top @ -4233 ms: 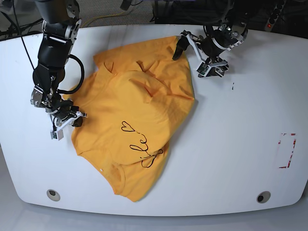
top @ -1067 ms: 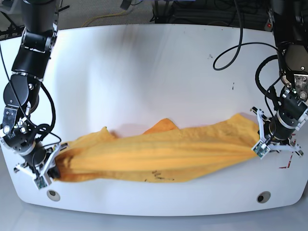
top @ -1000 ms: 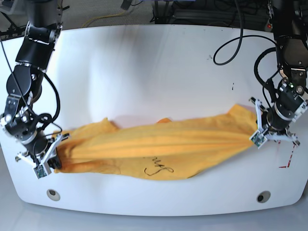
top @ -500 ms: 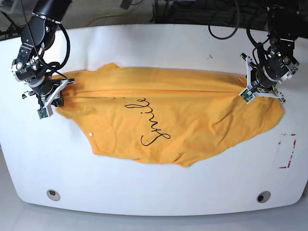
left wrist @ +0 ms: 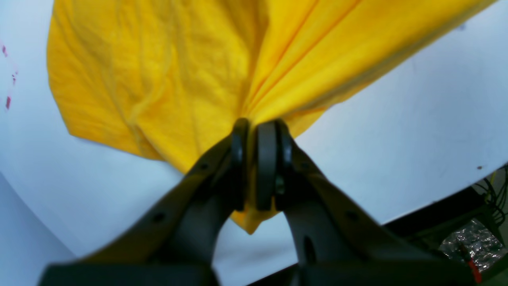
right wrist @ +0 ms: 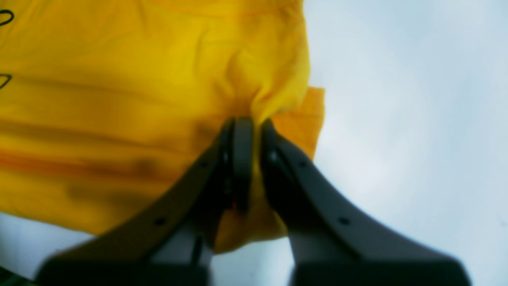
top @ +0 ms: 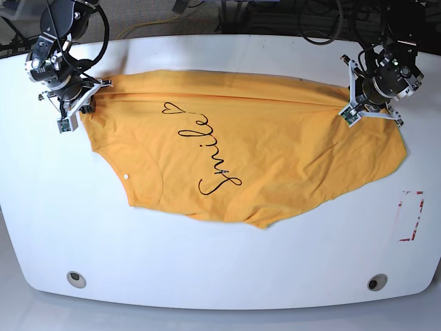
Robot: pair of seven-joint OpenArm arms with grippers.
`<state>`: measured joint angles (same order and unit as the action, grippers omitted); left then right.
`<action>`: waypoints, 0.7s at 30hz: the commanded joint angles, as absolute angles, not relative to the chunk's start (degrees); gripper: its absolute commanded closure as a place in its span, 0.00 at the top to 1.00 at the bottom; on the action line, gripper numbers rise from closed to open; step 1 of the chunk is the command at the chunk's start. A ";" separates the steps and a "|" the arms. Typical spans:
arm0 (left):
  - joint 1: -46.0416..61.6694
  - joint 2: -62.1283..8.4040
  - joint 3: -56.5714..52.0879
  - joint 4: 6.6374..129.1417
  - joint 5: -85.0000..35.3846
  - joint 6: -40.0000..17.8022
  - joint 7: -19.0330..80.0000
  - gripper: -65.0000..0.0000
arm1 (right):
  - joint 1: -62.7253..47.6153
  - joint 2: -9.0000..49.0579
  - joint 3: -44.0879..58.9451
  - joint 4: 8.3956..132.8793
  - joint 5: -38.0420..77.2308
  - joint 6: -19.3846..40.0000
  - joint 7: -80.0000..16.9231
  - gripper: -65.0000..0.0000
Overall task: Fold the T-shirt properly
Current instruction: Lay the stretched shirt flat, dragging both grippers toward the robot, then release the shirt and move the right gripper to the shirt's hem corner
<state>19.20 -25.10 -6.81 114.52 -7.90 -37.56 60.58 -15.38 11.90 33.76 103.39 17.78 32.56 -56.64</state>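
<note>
Left end effector (left wrist: 254, 131): My jaws are pressed together on a bunched fold of the T-shirt (top: 241, 148). Fabric is pinched between the pads and a small tip of cloth hangs out behind them. In the base view this end effector (top: 348, 114) sits at the far right part of the table (top: 289, 262).

Right end effector (right wrist: 252, 127): My jaws are clamped on a gathered edge of the T-shirt (right wrist: 119, 99). Cloth bulges just ahead of the pads, and a flap shows beside the outer finger. In the base view this end effector (top: 77, 114) sits at the far left part of the table.

T-shirt: It spreads across the table between my two end effectors, and its far edge runs as a nearly straight line from one grip to the other. From the left end effector the fabric (left wrist: 178, 71) fans out ahead in taut pleats.

Lettering (top: 213, 155): Black cursive "Smile" faces up, running diagonally, closer to my right end effector than to my left.

Heart outline (top: 170, 107): Just beyond the far end of the lettering.

Near hem: It curves toward the table's near edge, with wrinkles on the side below my left end effector.

Red marking (top: 411, 216): On the bare table, near side of my left end effector, apart from the cloth.
</note>
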 commanded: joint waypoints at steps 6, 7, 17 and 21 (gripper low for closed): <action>20.70 -24.22 -7.08 115.21 -6.99 -37.41 60.79 0.61 | -17.36 10.24 34.07 104.48 17.80 32.40 -55.52 0.48; 21.23 -24.22 -6.99 115.21 -6.99 -37.41 60.79 0.70 | -17.54 10.24 34.07 104.48 17.80 32.40 -55.52 0.54; 21.67 -23.08 -13.49 115.30 -7.60 -40.00 60.70 0.79 | -14.37 10.42 33.98 107.12 17.80 32.40 -55.52 0.73; 18.95 -20.26 -19.21 115.30 -7.52 -40.00 60.70 0.79 | -10.15 10.59 33.71 105.89 17.71 32.40 -55.52 0.73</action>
<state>20.93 -20.58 -17.10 114.37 -7.33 -39.97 61.56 -11.70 9.56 33.61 105.69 17.04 32.42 -56.66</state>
